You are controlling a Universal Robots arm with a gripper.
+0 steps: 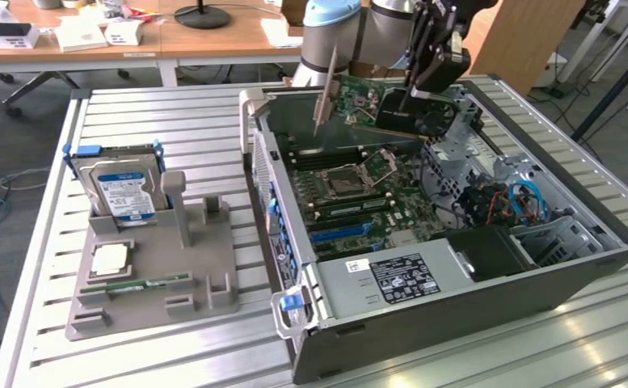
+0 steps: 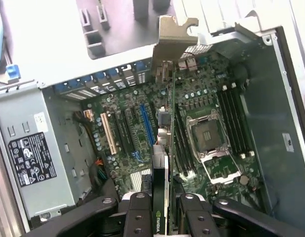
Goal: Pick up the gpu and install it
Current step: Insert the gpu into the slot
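Carrying stage of installation. The gpu (image 1: 365, 101) is pinched edge-on by the gripper (image 2: 162, 217) and is held just beneath it, clear of the motherboard (image 1: 394, 202) below. Seating is judged to require the card edge to be aligned over a slot (image 2: 147, 123).

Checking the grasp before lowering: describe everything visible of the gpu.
The gpu is a thin green circuit card with a black cooler and a silver metal bracket at one end. The pincer clamps it on both faces, holding it on edge above the motherboard of the open computer case.
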